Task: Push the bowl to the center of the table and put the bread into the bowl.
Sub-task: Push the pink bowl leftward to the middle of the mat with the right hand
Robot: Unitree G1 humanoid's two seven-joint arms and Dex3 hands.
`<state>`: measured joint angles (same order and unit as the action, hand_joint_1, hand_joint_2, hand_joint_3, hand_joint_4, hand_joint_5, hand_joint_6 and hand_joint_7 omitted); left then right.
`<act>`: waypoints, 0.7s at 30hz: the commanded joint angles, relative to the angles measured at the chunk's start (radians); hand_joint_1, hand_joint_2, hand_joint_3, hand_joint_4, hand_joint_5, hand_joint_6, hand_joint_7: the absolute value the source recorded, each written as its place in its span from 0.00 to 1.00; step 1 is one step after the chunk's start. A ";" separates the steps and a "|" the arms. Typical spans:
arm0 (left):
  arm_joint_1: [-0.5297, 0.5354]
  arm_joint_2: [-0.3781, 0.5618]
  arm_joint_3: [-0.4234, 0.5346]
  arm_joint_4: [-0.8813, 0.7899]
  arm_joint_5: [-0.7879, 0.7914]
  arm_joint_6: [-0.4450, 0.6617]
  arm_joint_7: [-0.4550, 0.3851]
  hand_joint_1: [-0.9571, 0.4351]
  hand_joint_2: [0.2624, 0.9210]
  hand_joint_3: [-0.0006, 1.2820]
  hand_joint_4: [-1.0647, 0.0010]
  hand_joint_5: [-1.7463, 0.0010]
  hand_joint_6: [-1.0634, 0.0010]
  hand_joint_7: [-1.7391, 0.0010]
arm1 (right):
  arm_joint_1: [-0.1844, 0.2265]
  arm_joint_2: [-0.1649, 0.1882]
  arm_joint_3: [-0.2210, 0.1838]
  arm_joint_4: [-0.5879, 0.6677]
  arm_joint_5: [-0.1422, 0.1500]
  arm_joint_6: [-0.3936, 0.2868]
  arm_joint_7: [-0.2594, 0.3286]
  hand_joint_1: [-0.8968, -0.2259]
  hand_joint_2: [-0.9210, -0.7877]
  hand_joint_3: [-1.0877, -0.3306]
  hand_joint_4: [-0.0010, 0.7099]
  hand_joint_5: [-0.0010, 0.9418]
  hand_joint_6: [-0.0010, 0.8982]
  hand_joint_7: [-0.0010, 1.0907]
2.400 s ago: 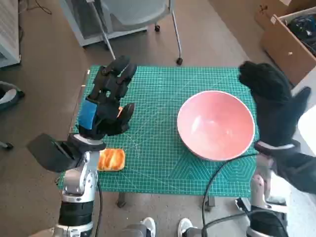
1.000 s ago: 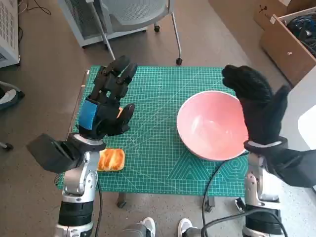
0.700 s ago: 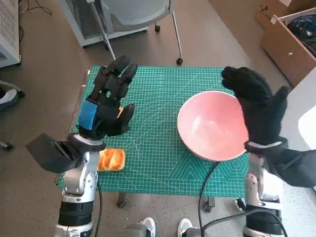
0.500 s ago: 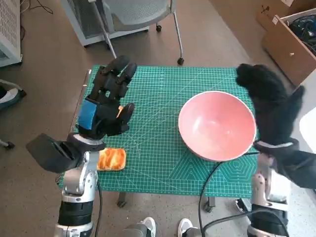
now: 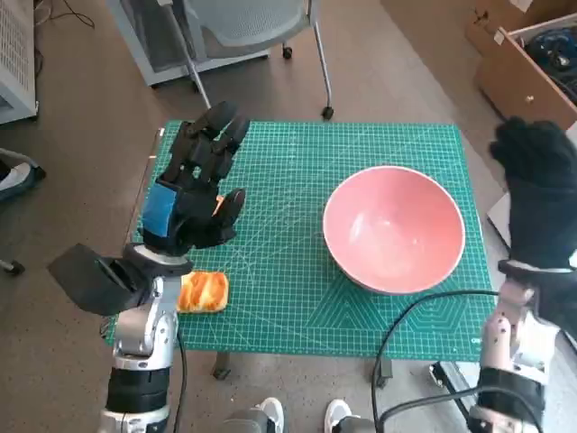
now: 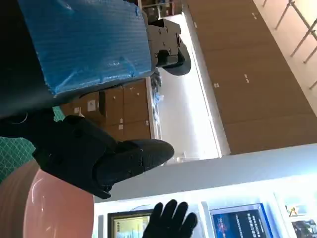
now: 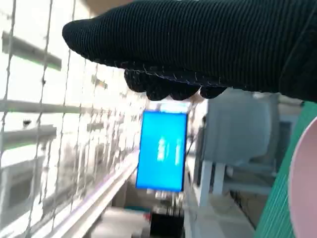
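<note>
The pink bowl (image 5: 394, 227) sits on the right half of the green mat (image 5: 288, 153), with nothing in it. A piece of bread (image 5: 204, 292) lies at the mat's near left corner. My left hand (image 5: 196, 185) hovers above the mat's left side, fingers spread, holding nothing, just beyond the bread. My right hand (image 5: 539, 198) is raised off the table's right edge, fingers up, apart from the bowl. The left wrist view catches the bowl's rim (image 6: 44, 203) and the gloved right hand (image 6: 171, 221) far off. A sliver of the bowl (image 7: 303, 188) shows in the right wrist view.
A wheeled chair (image 5: 243, 27) stands beyond the table's far edge. Cardboard boxes (image 5: 532, 63) are on the floor at the far right. Shoes (image 5: 261, 417) show below the table's near edge. A cable (image 5: 406, 325) loops over the near right corner.
My right hand has pulled away from the bowl's right rim, moving right and out past the table edge. The bowl, the bread and my left hand stay where they were.
</note>
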<state>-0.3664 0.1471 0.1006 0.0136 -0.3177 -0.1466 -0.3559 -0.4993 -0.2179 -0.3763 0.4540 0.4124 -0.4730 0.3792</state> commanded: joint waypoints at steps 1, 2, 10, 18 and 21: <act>0.002 0.001 0.003 -0.012 -0.002 0.005 -0.001 0.37 0.64 0.56 1.00 0.84 1.00 0.67 | -0.011 0.012 -0.017 0.104 -0.006 -0.030 -0.021 0.65 0.00 0.79 0.45 0.00 0.23 0.36; 0.002 0.001 0.003 -0.012 -0.001 0.005 -0.001 0.37 0.64 0.56 1.00 0.84 1.00 0.67 | -0.014 0.014 -0.016 0.125 -0.014 -0.036 -0.027 0.66 0.00 0.79 0.45 0.00 0.23 0.36; -0.002 0.007 0.001 -0.005 0.005 -0.001 -0.006 0.37 0.64 0.55 1.00 0.84 1.00 0.67 | -0.041 0.020 -0.002 0.266 -0.046 -0.037 -0.050 0.69 0.00 0.74 0.45 0.00 0.24 0.34; -0.003 0.016 0.004 0.001 0.005 -0.005 -0.016 0.37 0.64 0.55 1.00 0.85 1.00 0.67 | -0.084 0.039 0.019 0.416 -0.064 -0.026 -0.036 0.71 0.00 0.73 0.44 0.00 0.24 0.34; -0.003 0.020 0.006 0.000 0.003 -0.001 -0.020 0.36 0.64 0.55 1.00 0.85 1.00 0.67 | -0.101 0.053 0.032 0.463 -0.074 -0.021 -0.029 0.72 0.00 0.72 0.44 0.00 0.23 0.33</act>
<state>-0.3667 0.1566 0.1010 0.0159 -0.3176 -0.1456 -0.3700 -0.5952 -0.1826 -0.3520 0.8662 0.3474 -0.5119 0.3449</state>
